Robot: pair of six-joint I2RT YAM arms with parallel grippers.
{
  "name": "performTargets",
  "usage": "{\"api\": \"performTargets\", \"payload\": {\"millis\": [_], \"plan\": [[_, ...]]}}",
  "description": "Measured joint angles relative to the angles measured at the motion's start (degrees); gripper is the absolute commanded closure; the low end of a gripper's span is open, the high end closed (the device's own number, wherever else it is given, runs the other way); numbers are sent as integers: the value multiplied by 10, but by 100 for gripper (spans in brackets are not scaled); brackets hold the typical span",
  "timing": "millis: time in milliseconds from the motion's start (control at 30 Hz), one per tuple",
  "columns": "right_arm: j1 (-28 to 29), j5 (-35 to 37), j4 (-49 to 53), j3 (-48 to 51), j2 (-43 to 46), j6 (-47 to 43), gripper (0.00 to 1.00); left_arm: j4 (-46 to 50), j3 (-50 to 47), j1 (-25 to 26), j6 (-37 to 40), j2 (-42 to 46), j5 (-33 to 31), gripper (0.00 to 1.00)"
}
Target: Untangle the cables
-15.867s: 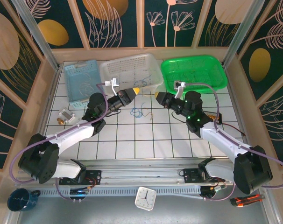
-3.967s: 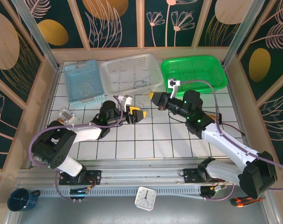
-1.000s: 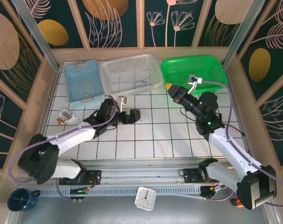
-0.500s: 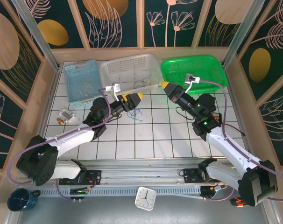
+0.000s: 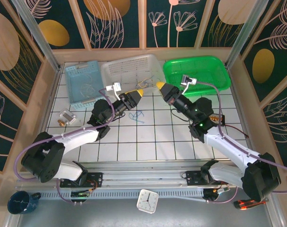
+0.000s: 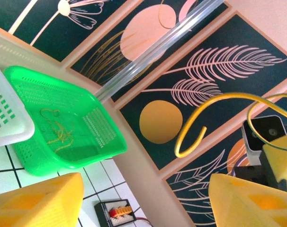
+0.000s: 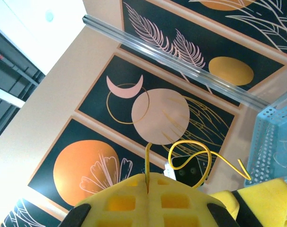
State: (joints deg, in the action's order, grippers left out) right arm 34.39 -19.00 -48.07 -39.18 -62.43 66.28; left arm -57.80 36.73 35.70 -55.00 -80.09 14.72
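Cables (image 5: 138,115) are lying clumped on the worktop (image 5: 134,142) while the right gripper (image 5: 159,85) is clenching a yellow wire (image 7: 147,165) aloft, so the left gripper (image 5: 139,91), jaws apart, should be closing squarely on its curl

Overhead looks down; wrist cameras seemingly face wall panels (image 7: 157,113).

I find no text, label, brand or number that can be read in any of my camera views. A small white clock (image 5: 147,200) stands by the near edge of the table (image 5: 148,142); its dial markings are too small to read.
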Motion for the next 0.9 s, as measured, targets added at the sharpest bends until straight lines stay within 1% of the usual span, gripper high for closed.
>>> {"api": "performTargets", "payload": {"millis": [300, 567, 633, 667, 733, 800, 900], "plan": [[21, 10, -18, 0, -17, 5, 100, -26, 12, 0, -2, -13, -9, 34], [38, 10, -31, 1, -27, 13, 100, -39, 20, 0, -9, -28, -16, 42], [41, 10, -32, 2, -27, 14, 100, -40, 20, 0, -8, -30, -18, 48], [43, 10, -33, 3, -27, 16, 100, -42, 20, 0, -8, -31, -19, 52], [45, 10, -36, 7, -26, 16, 100, -42, 20, 0, -10, -32, -22, 63], [45, 12, -36, 14, -25, 16, 100, -43, 20, 0, -12, -32, -27, 77], [45, 16, -24, 23, -14, 15, 100, -47, 20, 0, -9, -32, -32, 93]]}}
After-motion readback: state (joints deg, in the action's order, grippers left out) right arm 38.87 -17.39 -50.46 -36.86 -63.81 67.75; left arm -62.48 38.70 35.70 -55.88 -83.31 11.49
